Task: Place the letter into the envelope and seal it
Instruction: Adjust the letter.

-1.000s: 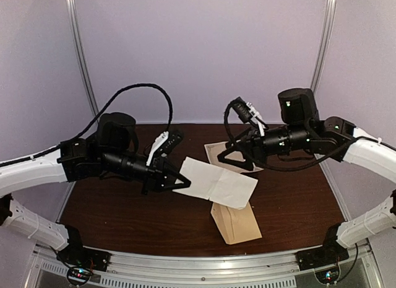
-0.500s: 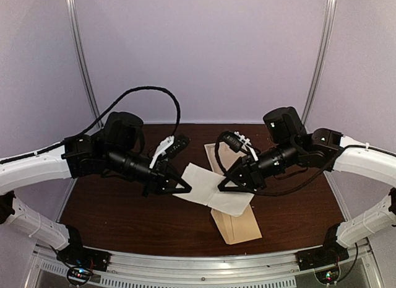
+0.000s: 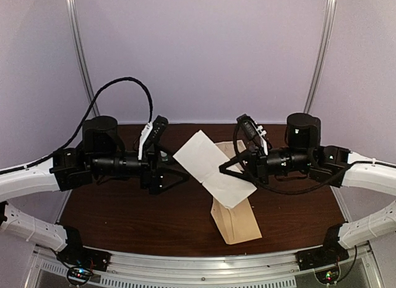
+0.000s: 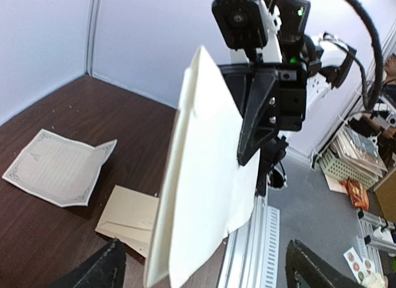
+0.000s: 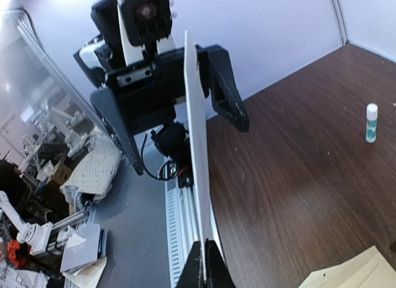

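My right gripper (image 3: 221,171) is shut on the right edge of the letter (image 3: 210,167), a folded pale cream sheet held in the air above the table's middle. In the right wrist view the letter (image 5: 195,145) stands edge-on, pinched between the fingertips of that gripper (image 5: 204,254). My left gripper (image 3: 176,168) stands open just left of the sheet, apart from it; in its own view its fingers (image 4: 111,266) straddle the letter (image 4: 198,176) without touching. The tan envelope (image 3: 238,221) lies flat on the table below the letter, near the front edge.
A bordered cream sheet (image 4: 59,167) lies flat on the table behind the envelope (image 4: 127,217). A small glue stick (image 5: 371,122) stands on the dark wooden table (image 3: 124,207). Grey walls close the back and sides.
My right gripper has come in and shut on the letter's right edge. My left gripper has opened and let go of the letter. The sheet now tilts up more steeply.
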`<state>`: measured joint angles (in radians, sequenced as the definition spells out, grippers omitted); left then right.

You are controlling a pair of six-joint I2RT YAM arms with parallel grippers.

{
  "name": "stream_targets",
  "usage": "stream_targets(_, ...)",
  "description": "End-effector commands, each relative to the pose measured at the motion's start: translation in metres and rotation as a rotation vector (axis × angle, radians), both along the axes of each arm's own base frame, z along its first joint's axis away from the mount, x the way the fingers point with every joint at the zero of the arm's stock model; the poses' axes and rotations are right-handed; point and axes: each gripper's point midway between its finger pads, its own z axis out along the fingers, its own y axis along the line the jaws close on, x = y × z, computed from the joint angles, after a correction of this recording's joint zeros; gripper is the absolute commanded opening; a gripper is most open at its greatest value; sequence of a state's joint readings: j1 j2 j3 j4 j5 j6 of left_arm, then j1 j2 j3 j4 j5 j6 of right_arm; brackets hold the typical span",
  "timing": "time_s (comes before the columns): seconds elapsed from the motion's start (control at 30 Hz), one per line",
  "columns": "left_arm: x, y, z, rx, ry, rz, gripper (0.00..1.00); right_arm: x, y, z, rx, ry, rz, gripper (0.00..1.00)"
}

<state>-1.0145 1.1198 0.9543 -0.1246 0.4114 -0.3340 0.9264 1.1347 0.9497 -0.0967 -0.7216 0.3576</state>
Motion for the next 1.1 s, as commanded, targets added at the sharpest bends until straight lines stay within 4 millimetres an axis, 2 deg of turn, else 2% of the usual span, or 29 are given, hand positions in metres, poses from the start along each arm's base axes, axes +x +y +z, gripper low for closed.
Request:
stream_targets(0.0, 0.02, 0.008, 0.053, -0.295, -0.011, 0.152, 0.93, 0.02, -0.002, 0.062, 0.299, -0.078, -0.139, 0.0)
stream_targets(0.1, 0.017, 0.009, 0.067, -0.393, -0.004, 0.134, 0.95, 0.023, -0.003, 0.075, 0.394, -0.087, -0.179, 0.0)
stream_targets(0.2, 0.014, 0.001, 0.066, -0.405, 0.019, 0.098, 0.95, 0.024, 0.005, 0.083, 0.431, -0.105, -0.195, 0.0)
stream_targets(0.3, 0.012, -0.007, 0.065, -0.405, 0.031, 0.063, 0.87, 0.025, 0.015, 0.084, 0.43, -0.116, -0.204, 0.0)
stream_targets(0.53, 0.009, -0.011, 0.067, -0.446, 0.049, 0.03, 0.52, 0.024, 0.027, 0.086, 0.465, -0.11, -0.2, 0.0)
stream_targets(0.73, 0.01, -0.008, 0.067, -0.483, 0.069, 0.041, 0.05, 0.027, 0.025, 0.083, 0.472, -0.096, -0.227, 0.0)
stream_targets(0.77, 0.01, -0.007, 0.066, -0.482, 0.074, 0.045, 0.0, 0.028, 0.025, 0.082, 0.461, -0.098, -0.233, 0.0)
stream_targets(0.8, 0.012, -0.007, 0.065, -0.478, 0.078, 0.054, 0.0, 0.03, 0.025, 0.08, 0.446, -0.099, -0.245, 0.06)
stream_targets(0.83, 0.014, -0.008, 0.062, -0.466, 0.084, 0.066, 0.0, 0.032, 0.024, 0.078, 0.425, -0.103, -0.258, 0.17)
stream_targets(0.93, 0.026, -0.005, 0.062, -0.394, 0.057, 0.138, 0.0, 0.037, 0.015, 0.069, 0.342, -0.117, -0.316, 0.64)
stream_targets(1.0, 0.035, 0.0, 0.061, -0.332, 0.017, 0.171, 0.0, 0.04, 0.001, 0.063, 0.273, -0.121, -0.372, 0.8)
stream_targets(1.03, 0.044, 0.005, 0.059, -0.297, 0.006, 0.196, 0.0, 0.041, -0.005, 0.05, 0.212, -0.113, -0.392, 0.87)
stream_targets(1.07, 0.052, 0.01, 0.058, -0.265, -0.007, 0.211, 0.0, 0.041, -0.011, 0.04, 0.164, -0.104, -0.408, 0.89)
